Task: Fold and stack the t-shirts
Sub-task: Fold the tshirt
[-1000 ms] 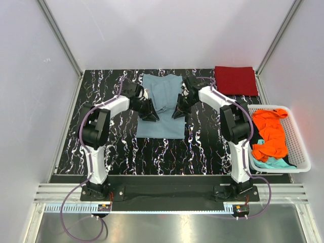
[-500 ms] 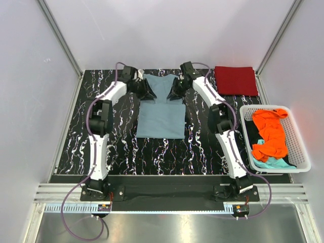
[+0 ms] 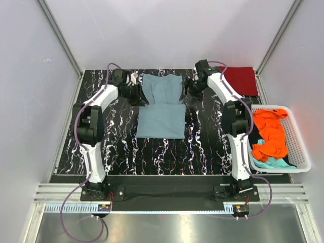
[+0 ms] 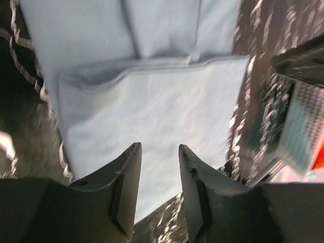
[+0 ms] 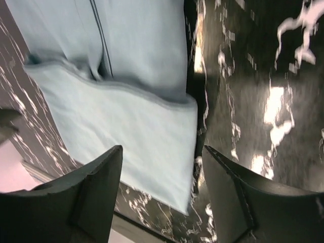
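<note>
White slatted basket (image 3: 297,144), right edge of table (image 3: 116,142): orange t-shirt (image 3: 271,134) heaped on top, teal t-shirt (image 3: 273,163) showing at the near end. Grey-blue t-shirt (image 3: 161,114) flat mid-table, a smooth folded layer over its near part. Dark red t-shirt (image 3: 244,81) folded, far right corner. Left gripper (image 4: 158,149) and right gripper (image 5: 162,148) flank the grey-blue one, both spread, empty.

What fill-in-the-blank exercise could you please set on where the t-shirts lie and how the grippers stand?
The folded dark red cloth t-shirt lies at the far right ___ of the black marbled table.
The white plastic slatted basket, holding the bright orange t-shirt, stands at the table's ___ side.
The left gripper and the right gripper are both ___, with no cloth between their fingers.
Missing words: corner; right; open.
</note>
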Tool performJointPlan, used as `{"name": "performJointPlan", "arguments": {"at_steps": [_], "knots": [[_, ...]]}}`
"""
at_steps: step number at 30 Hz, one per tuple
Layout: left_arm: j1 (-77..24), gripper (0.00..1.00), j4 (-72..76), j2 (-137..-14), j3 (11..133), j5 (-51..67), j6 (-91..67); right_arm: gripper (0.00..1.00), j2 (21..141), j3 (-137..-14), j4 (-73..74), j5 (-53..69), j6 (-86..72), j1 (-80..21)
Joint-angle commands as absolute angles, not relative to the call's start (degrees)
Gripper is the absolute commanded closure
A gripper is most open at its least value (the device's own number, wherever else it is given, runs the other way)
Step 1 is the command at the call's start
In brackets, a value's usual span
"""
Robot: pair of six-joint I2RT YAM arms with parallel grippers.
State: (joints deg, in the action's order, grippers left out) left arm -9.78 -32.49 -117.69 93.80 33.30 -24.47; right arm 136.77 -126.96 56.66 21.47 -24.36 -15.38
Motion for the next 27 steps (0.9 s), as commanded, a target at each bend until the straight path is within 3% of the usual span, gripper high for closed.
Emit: {"name": "performJointPlan", "arguments": {"at_steps": [1,13,16,27], "knots": [[-9.0,0.60,-32.9,-113.8,91.2,29.6,-18.1,0.29,128.8,-120.9,54.5,21.4,-18.9,-15.4],[-8.7,0.60,-38.8,-123.6,102.2,22.1,-11.0,0.35,133.4,-118.9,52.7,27.3,-17.9,-13.5],[-8.6,0.61,-39.0,-125.3,103.7,22.5,-11.2,0.43,135.2,-120.4,52.8,28.6,-18.5,-13.3],[-8.2,0.62,-39.5,-129.5,107.3,24.2,-12.0,0.41,140.3,-125.1,52.8,30.1,-19.3,-13.1]]}}
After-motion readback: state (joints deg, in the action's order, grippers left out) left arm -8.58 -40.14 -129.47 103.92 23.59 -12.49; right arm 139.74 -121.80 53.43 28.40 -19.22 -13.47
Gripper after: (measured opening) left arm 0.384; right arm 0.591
